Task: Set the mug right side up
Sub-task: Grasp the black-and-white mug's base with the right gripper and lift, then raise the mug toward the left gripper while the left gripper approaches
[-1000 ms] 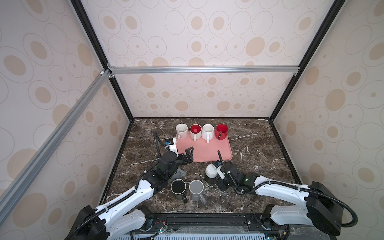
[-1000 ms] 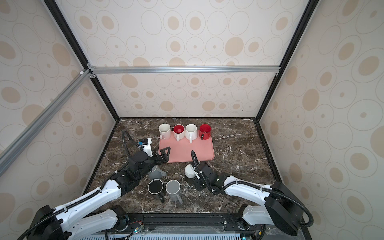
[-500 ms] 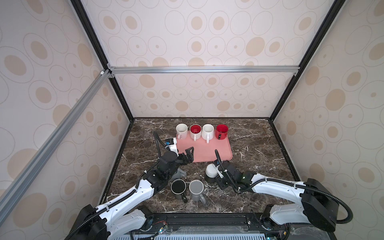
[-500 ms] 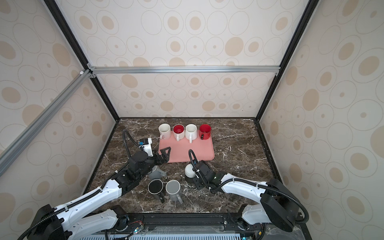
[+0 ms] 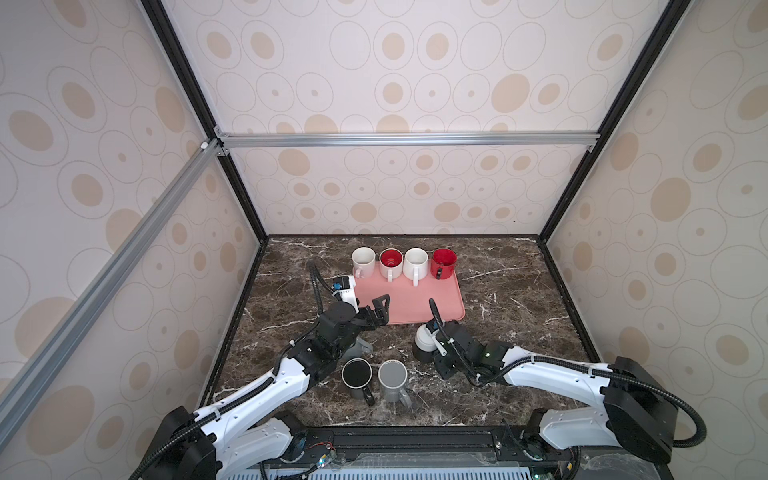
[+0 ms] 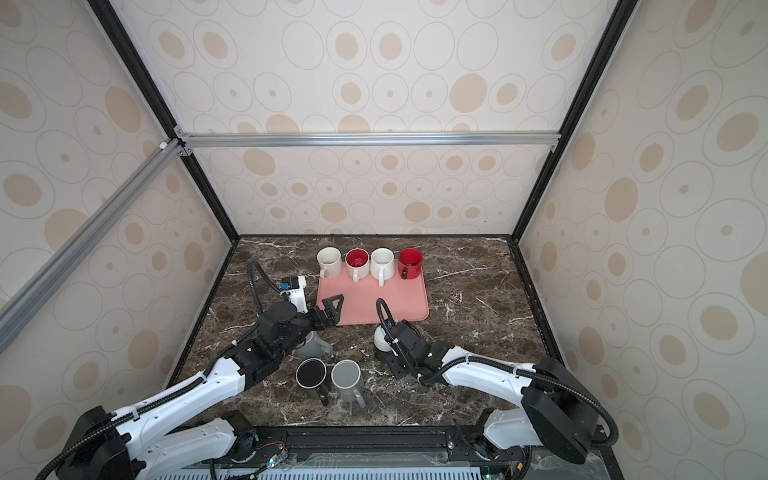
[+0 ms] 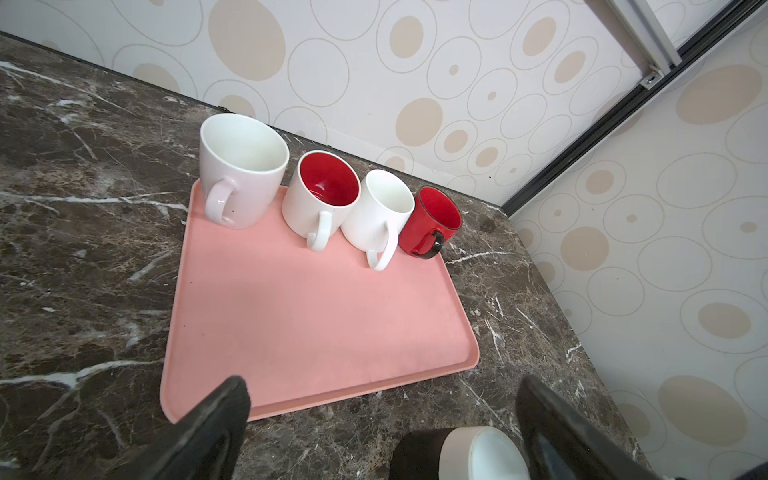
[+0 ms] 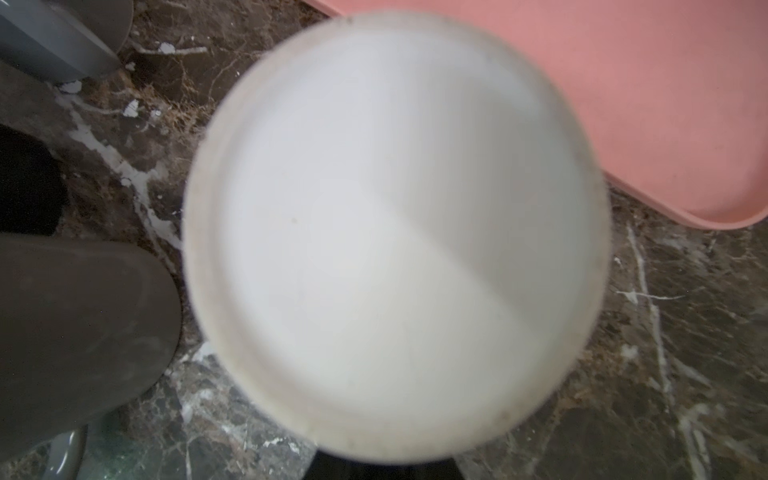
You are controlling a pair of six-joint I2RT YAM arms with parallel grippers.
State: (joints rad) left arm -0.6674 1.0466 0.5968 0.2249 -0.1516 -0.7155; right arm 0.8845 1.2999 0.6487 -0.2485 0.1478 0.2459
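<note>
While the left gripper [image 5: 381,311] gapes empty at the tray [image 5: 415,303] edge, the right gripper [image 5: 437,348] meets the inverted mug [image 5: 422,338], grip unclear, grey mug [image 5: 392,374] close by.

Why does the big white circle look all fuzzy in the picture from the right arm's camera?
In the right wrist view the upside-down white-and-black mug fills the frame, probably too near the lens to focus, while the dark marble tabletop behind looks sharper; in the left wrist view the fingers of the left gripper blur the same way.
</note>
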